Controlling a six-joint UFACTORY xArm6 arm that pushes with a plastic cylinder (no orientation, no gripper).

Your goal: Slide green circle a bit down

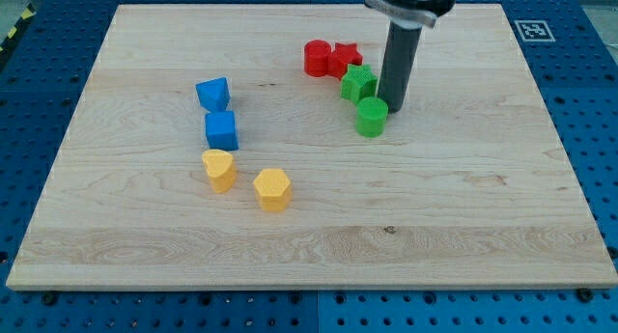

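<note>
The green circle (372, 117) is a short green cylinder right of the board's middle, toward the view's top. My tip (393, 108) stands just to its upper right, touching or nearly touching its edge. A green star-like block (359, 83) lies directly above-left of the green circle, close to the rod's left side.
A red cylinder (317, 59) and a red star (344, 59) sit above the green blocks. Two blue blocks (212, 93) (221, 131) and two yellow blocks (219, 169) (272, 189) lie left of centre. The wooden board (483, 227) ends near the view's bottom.
</note>
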